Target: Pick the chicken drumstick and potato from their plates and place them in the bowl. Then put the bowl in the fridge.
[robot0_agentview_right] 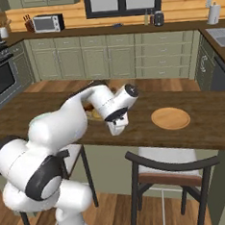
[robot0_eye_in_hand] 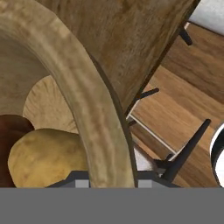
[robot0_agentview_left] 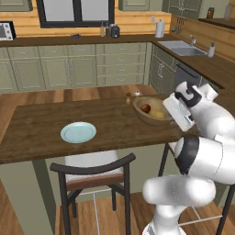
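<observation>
- Bowl (robot0_agentview_left: 153, 111) — wooden, sitting on the dark wooden counter (robot0_agentview_left: 55, 128) at its near edge, right beside the arm's hand; in the hand view its thick tan rim (robot0_eye_in_hand: 83, 100) is curving up across the frame, very close to the camera.
- Potato (robot0_eye_in_hand: 46, 155) — yellowish-tan, lying inside the bowl; in the left base view it is showing as the pale lump (robot0_agentview_left: 158, 113) at the right of the bowl's inside.
- Chicken drumstick (robot0_eye_in_hand: 11, 140) — reddish-brown, lying inside the bowl, touching the potato; in the left base view it is sitting left of the potato (robot0_agentview_left: 145, 108).
- Pale blue-green plate (robot0_agentview_left: 78, 132) — lying flat on the counter, well apart from the bowl.
- Orange-tan plate (robot0_agentview_right: 170, 118) — lying flat on the counter, to the right of the arm.
- Gripper (robot0_agentview_left: 176, 120) — reaching down at the bowl's near rim; the fingertips are hidden, so how far the jaws are standing apart, and whether they are gripping the rim, cannot be told.
- Chair (robot0_agentview_left: 94, 176) — dark-framed, standing under the counter's near edge.
</observation>
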